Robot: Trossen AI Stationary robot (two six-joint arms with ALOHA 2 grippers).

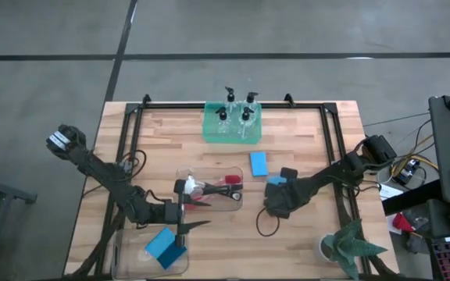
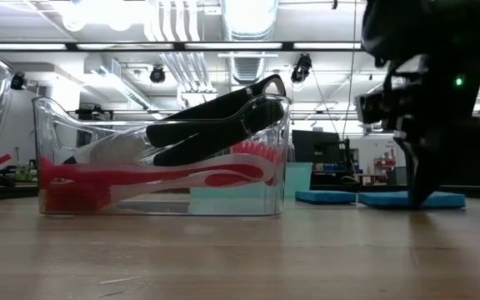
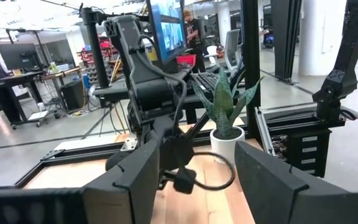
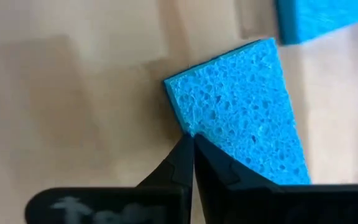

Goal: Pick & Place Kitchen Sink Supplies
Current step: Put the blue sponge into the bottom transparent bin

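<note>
Two bright-blue sponges lie flat on the wood, one [image 1: 258, 162] nearer the far edge and one [image 1: 276, 180] under my right gripper [image 1: 274, 192], which is shut with its tips at that sponge's edge [image 4: 191, 127]. More blue sponge [image 1: 162, 247] lies in the clear bin [image 1: 123, 261] at the near-left. My left gripper [image 1: 190, 226] hovers open over that bin's right end, holding nothing. Several pump bottles [image 1: 235, 109] stand in the green tray [image 1: 209, 133]. Red, black and white brushes [image 2: 182, 154] lie in the middle clear bin [image 1: 237, 204]. My right gripper comes from above, pointing down, and its shut fingertips [image 4: 182, 155] meet the long edge of the sponge [image 4: 194, 124] close to one corner. The sponge lies flat on the table [image 2: 411, 200]. Whether any of it is caught between the tips, I cannot tell.
A small potted plant [image 1: 348, 247] stands at the near-right corner. A black frame [image 1: 330, 140] runs along the table's far edge and both sides. A black cable [image 1: 266, 226] on my right arm loops in the air near my right gripper. People show in the room beyond.
</note>
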